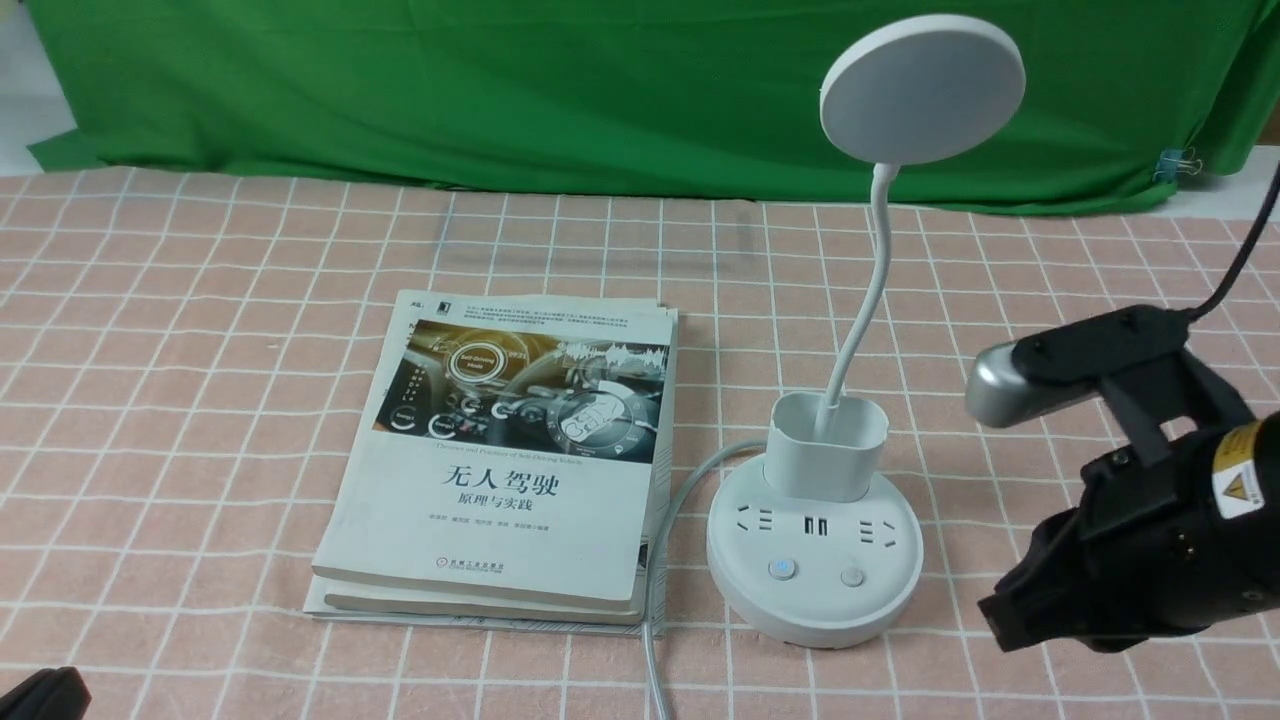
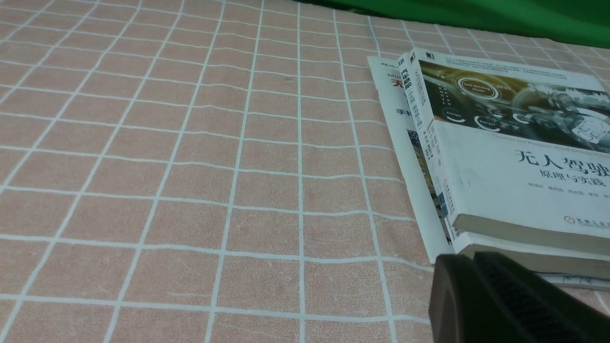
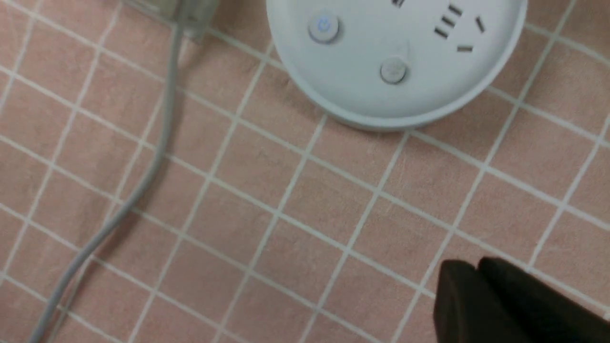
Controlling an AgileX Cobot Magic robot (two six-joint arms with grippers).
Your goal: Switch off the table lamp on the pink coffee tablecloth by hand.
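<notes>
The white table lamp (image 1: 815,560) stands right of centre on the pink coffee tablecloth (image 1: 200,350). Its disc head (image 1: 922,88) is up on the thin neck and looks dull white. The round base carries a faintly blue-ringed button (image 1: 782,570) and a plain button (image 1: 852,577). My right gripper (image 1: 1000,615) hovers to the right of the base, apart from it, fingers slightly open and empty. In the right wrist view its tips (image 3: 469,271) are above bare cloth, short of the base (image 3: 429,95) and its two buttons. My left gripper (image 1: 40,695) is held up at the near left, shut.
A stack of white books (image 1: 510,460) lies left of the lamp and shows in the left wrist view (image 2: 514,162). The lamp's grey cable (image 1: 655,600) runs between books and base toward the front edge. A green cloth (image 1: 500,90) hangs behind the table.
</notes>
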